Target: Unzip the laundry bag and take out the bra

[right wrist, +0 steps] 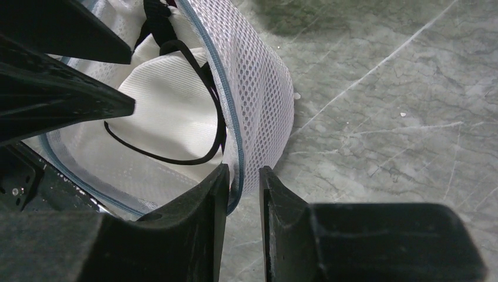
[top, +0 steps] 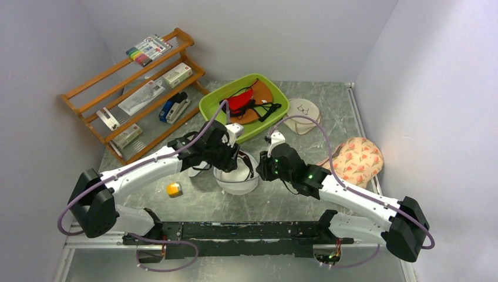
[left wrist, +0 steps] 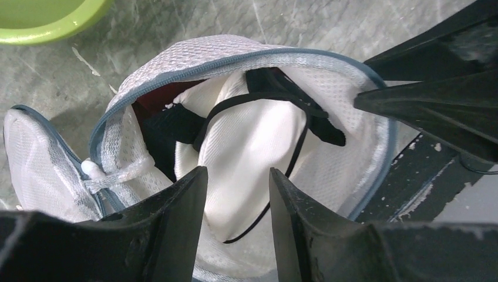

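Hovering over the open bag (left wrist: 176,59), the left tool (left wrist: 238,173) hangs released, jaws apart, nothing in them. Below it the bra (left wrist: 167,126) lies inside the bag, mid-tabletop (right wrist: 382,117) between both arms: dark fabric bunched at the back wall, a thin strap (left wrist: 302,138) looping across the white lining. Light, limp stuff, I'd say. That bunched fabric looks a surer hold than the skinny strap, which could slip. Right tool (right wrist: 244,175) is part open at the bag's mesh rim.
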You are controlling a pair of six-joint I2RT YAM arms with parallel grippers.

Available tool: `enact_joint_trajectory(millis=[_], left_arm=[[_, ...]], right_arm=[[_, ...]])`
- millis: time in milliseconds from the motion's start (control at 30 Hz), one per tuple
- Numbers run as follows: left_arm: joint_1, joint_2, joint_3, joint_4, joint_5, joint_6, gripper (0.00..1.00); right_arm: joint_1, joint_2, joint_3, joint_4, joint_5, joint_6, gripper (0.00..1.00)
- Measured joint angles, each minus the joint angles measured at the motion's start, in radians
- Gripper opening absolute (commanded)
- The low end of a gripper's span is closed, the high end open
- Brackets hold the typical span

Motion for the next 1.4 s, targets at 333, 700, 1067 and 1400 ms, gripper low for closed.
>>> enact_joint_trajectory(millis=[333, 700, 1067, 1400], left_arm=[[0.000, 0.094, 0.000, 0.012, -0.031, 0.045, 0.55], [0.000, 0.106, 0.000, 0.017, -0.079, 0.071, 0.67], [-0.003, 0.111, -0.035, 0.052, -0.075, 0.063, 0.57], [-0.010, 0.068, -0.067, 0.060, -0.032, 0.007, 0.07]], right_arm=[[0.000, 0.008, 0.000, 0.008, -0.005, -0.003, 0.25], [0.000, 0.002, 0.000, 0.009, -0.011, -0.003, 0.25], [0.000, 0.008, 0.000, 0.024, -0.022, -0.003, 0.25], [0.000, 0.016, 0.000, 0.024, -0.018, -0.014, 0.25]])
